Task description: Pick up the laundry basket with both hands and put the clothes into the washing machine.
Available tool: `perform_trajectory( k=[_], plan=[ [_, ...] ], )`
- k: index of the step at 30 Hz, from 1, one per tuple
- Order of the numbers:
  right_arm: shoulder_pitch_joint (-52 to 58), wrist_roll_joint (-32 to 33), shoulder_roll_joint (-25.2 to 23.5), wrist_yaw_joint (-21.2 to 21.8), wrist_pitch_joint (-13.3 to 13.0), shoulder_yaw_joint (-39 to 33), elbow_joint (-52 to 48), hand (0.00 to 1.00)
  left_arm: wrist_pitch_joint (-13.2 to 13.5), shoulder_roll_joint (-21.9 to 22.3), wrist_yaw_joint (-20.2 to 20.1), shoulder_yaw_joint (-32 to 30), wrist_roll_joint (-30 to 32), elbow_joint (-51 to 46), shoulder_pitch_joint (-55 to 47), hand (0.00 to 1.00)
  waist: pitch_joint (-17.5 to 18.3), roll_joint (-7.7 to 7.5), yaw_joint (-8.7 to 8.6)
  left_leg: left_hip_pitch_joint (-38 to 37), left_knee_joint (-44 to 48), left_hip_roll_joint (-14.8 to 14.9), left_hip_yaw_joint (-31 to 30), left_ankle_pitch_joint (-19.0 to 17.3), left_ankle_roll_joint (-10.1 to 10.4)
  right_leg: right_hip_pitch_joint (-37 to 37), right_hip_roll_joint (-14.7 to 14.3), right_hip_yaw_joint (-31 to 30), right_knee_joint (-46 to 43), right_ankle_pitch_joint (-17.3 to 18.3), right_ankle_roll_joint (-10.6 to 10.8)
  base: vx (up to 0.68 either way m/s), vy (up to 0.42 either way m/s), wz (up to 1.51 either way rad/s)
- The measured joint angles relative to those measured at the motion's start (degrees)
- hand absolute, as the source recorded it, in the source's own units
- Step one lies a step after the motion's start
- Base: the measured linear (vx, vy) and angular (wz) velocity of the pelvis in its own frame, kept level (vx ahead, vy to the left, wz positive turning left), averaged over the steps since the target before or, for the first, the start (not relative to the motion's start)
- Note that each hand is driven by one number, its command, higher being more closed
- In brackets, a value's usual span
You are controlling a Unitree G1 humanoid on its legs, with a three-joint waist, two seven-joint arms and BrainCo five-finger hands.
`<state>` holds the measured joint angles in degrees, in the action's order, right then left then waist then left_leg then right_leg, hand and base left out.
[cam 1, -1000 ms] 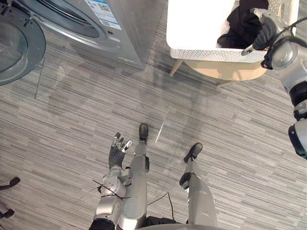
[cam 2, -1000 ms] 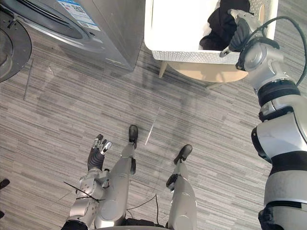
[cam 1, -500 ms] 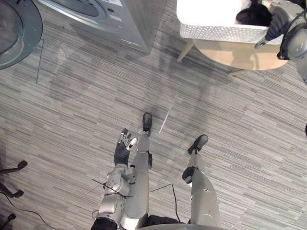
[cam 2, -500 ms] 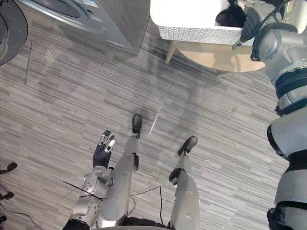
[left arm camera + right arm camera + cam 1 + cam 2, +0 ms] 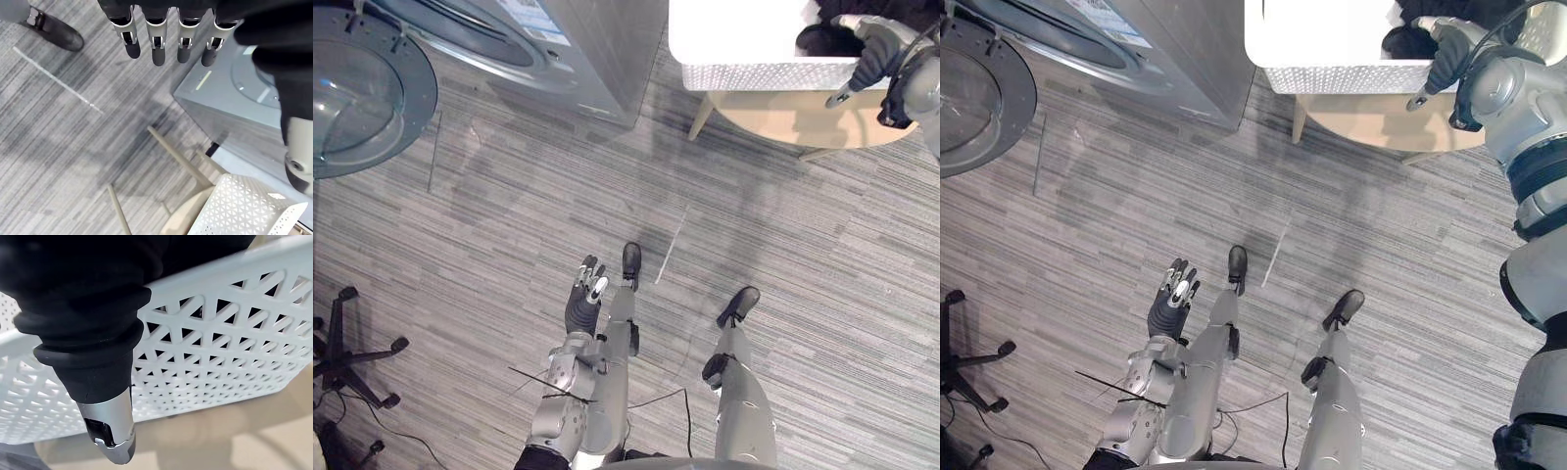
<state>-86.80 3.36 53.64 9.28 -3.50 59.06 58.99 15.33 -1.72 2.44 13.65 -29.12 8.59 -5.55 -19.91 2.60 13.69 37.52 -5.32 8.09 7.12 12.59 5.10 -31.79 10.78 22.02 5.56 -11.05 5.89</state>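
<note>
White lattice plastic: the laundry basket (image 5: 749,75) sits on a pale wooden table (image 5: 783,116) at the upper right of the eye views, with dark clothes (image 5: 815,41) heaped in its right end. The right hand (image 5: 865,57) is at that end, up by the rim. Its thumb (image 5: 113,439) hangs outside the perforated wall, just beside it, but the fingers lie past the rim among the clothes, so whether they grip cannot be told. The left hand (image 5: 583,305) is low at the robot's side, well apart from the basket, its fingers (image 5: 154,47) straight and relaxed, holding nothing. The step in hand looks like getting a two-handed hold, and it is only half prepared. To do it well, the left hand should probably come up to the opposite end of the rim, level with the right, before any lift. A one-sided pull would likely tip the basket and slide the clothes toward the low end, or drag it off the table. Once both sides are held, a straight, level rise clear of the tabletop seems safest. A turn toward the washing machine (image 5: 597,61) at the upper left would then follow, where the round door (image 5: 367,93) stands swung open over the grey striped floor (image 5: 509,225). A blue-and-white sticker (image 5: 530,18) on the machine's front carries print — too small to make out here. No other writing shows.
</note>
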Motion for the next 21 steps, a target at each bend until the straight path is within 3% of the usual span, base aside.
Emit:
perform_trajectory(
  k=[10,15,19,21],
  plan=[
    [5.73,7.92,-1.52,7.31,2.00,-0.12,-4.25,0.00,-0.61,0.25,-0.02,0.40,0.46,3.30,0.48,0.00,0.78,0.01,-0.23,-3.05,0.00,0.13,0.99,0.00,0.00,2.11,0.16,-1.03,-0.01,0.00,-0.01,0.00,0.057,-0.04],
    [6.38,8.51,-1.48,10.56,2.86,1.69,-4.74,0.00,-1.21,-0.61,-0.04,0.42,0.55,5.80,0.97,0.00,0.78,0.01,-0.44,-4.34,-0.01,-0.01,1.05,0.00,-0.01,2.81,0.06,-1.77,-0.41,-0.10,-0.13,-0.03,0.058,-0.06],
    [6.40,9.07,-1.41,10.28,2.34,1.78,-3.91,0.00,-1.37,-1.58,-0.04,0.41,0.57,7.99,2.07,0.00,0.77,0.00,-0.75,-5.20,-0.01,-0.03,0.99,0.02,-0.02,3.57,0.01,-1.87,-0.36,-0.28,-0.38,-0.03,0.044,-0.01],
    [6.37,9.64,-1.41,7.42,1.05,1.23,-3.03,0.00,-1.34,-2.03,-0.01,0.40,0.65,8.03,2.34,0.00,0.77,0.00,-0.85,-5.31,-0.02,-0.09,0.95,0.11,-0.15,3.67,0.02,-1.92,-0.31,-0.46,-0.60,-0.03,0.045,-0.01]
  ],
)
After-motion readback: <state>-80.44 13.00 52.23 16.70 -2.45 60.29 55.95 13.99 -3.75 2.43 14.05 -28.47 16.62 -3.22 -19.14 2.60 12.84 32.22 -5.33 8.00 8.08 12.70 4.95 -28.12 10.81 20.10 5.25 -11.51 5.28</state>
